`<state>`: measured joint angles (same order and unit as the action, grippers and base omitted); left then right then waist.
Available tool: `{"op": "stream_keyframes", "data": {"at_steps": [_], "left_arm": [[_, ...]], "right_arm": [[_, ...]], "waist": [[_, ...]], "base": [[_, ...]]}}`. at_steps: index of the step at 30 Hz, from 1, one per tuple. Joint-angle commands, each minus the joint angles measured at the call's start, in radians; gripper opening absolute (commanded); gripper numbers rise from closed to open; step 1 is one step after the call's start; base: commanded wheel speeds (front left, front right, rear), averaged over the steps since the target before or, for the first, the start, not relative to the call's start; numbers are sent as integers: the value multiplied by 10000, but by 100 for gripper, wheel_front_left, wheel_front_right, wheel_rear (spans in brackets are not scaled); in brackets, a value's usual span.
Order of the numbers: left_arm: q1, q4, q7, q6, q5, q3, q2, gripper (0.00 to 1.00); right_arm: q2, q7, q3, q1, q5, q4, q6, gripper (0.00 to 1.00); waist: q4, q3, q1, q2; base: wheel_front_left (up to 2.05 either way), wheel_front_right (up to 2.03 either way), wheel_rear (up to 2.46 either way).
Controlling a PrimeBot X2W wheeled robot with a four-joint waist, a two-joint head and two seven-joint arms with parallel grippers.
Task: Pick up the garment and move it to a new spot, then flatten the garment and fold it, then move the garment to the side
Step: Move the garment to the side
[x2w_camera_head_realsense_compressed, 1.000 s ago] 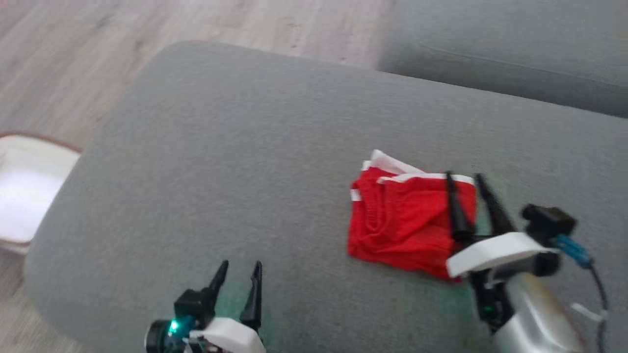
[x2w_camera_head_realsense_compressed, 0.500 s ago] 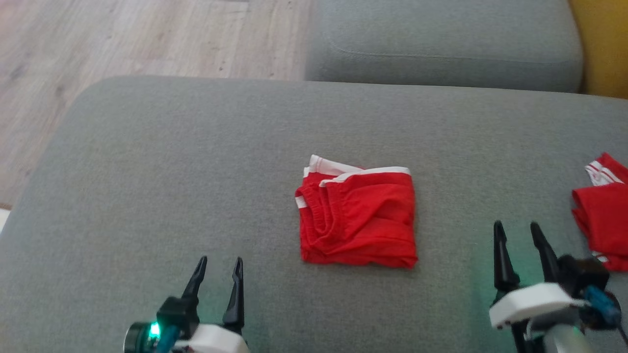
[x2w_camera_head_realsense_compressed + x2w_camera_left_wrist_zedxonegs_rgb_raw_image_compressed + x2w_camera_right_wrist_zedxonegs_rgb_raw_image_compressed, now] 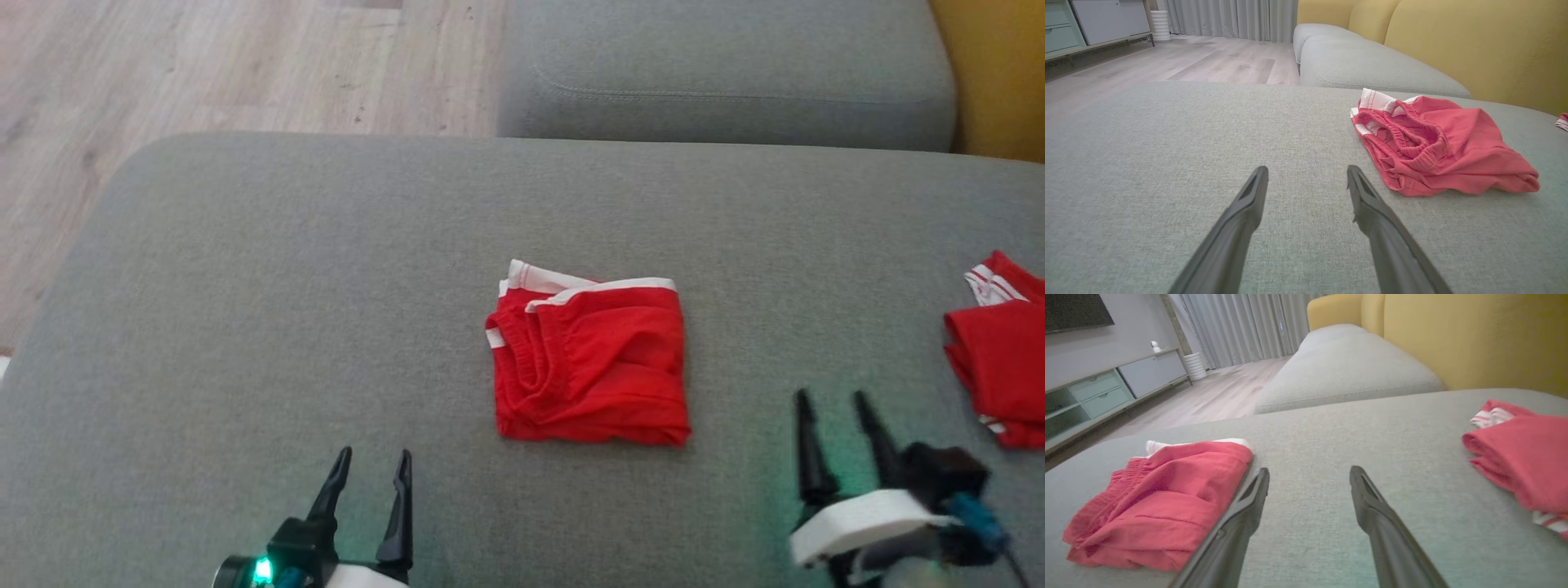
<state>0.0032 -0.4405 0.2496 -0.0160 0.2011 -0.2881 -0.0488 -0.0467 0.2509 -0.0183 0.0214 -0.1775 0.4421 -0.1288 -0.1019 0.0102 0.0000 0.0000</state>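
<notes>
The garment (image 3: 592, 359), red shorts with white trim, lies folded in a rough square on the middle of the grey cushion (image 3: 286, 286). It shows to the right in the left wrist view (image 3: 1437, 147) and to the left in the right wrist view (image 3: 1159, 498). My left gripper (image 3: 374, 457) stands open and empty at the lower left, apart from the garment. At the lower right my right gripper (image 3: 831, 398) is also open and empty, just right of the garment's near corner. Each wrist view looks along its gripper's spread fingers, left (image 3: 1307, 171) and right (image 3: 1309, 471).
A second red garment (image 3: 1000, 359) with white stripes lies at the cushion's right edge, also seen at the right of the right wrist view (image 3: 1519, 453). A further grey cushion (image 3: 718, 73) lies beyond, with a yellow backrest (image 3: 992, 73) to the right and wooden floor (image 3: 204, 65) to the left.
The head view has swung right, so the second garment has come into view. My right gripper has drawn back off the folded garment to its right. Both grippers have stayed open.
</notes>
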Motion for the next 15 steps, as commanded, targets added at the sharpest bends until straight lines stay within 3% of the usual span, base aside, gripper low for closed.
{"op": "stream_keyframes", "data": {"at_steps": [1, 7, 15], "left_arm": [[-355, 334, 122, 68, 59, 231, -16, 100], [-477, 209, 122, -6, 336, -227, -15, 100], [-594, 87, 122, -167, 509, -551, -15, 100]], "right_arm": [[-37, 108, 701, 469, -384, -10, -19, 100], [-36, 30, 2049, 1615, -1536, 1111, -19, 100], [-36, 35, 2131, 2761, -1969, 2806, -19, 100]], "waist": [[-186, -73, 0, 0], [-865, -520, 0, 0], [-1772, -943, 0, 0]], "base": [[0, 0, 0], [0, 0, 0], [0, 0, 0]]}}
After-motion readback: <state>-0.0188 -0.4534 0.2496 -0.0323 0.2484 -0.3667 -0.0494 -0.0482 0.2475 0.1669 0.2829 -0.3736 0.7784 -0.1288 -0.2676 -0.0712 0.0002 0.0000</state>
